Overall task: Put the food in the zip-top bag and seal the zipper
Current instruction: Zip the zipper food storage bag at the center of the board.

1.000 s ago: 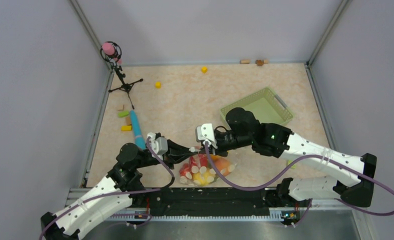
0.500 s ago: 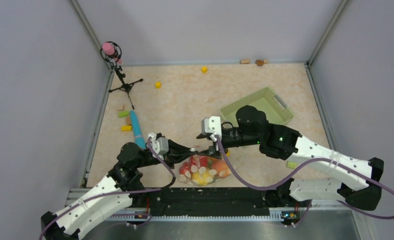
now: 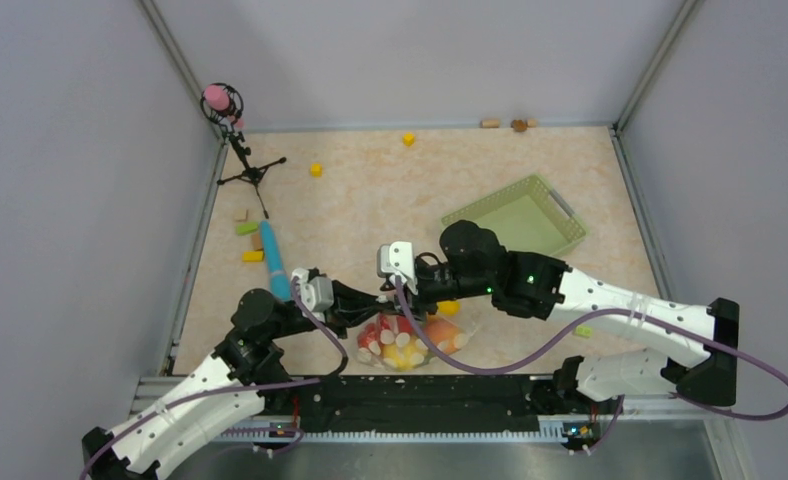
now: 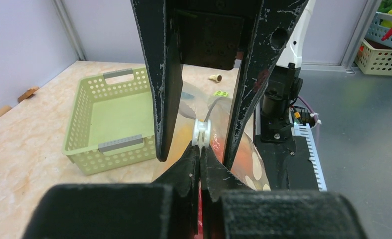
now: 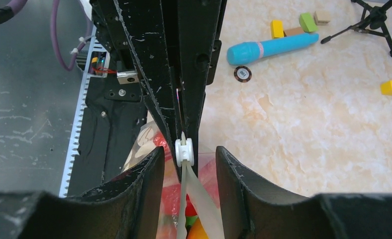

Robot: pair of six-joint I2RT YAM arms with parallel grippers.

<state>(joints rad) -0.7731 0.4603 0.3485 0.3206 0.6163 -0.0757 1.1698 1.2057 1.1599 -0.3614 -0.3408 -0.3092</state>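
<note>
The zip-top bag (image 3: 410, 340) lies near the front edge with the red, yellow and orange food (image 3: 402, 350) inside it. My left gripper (image 3: 376, 299) is shut on the bag's zipper edge just behind a white slider (image 4: 201, 134); its tips (image 4: 200, 149) pinch the strip. My right gripper (image 3: 398, 298) is open, and its fingers (image 5: 154, 169) straddle the slider (image 5: 184, 152) without touching it. The whitish zipper (image 5: 196, 199) runs down from the slider and splits into two strips. Food (image 5: 174, 199) shows red below it.
A pale green basket (image 3: 518, 222) stands to the back right. A blue cylinder (image 3: 273, 258), coloured blocks (image 3: 248, 228) and a small tripod (image 3: 242, 150) are on the left. Yellow cubes (image 3: 315, 169) lie further back. The front rail (image 3: 420, 395) is close to the bag.
My right gripper pulled right, away from the left gripper, then came back left to the slider. The left gripper has stayed shut on the bag's edge.
</note>
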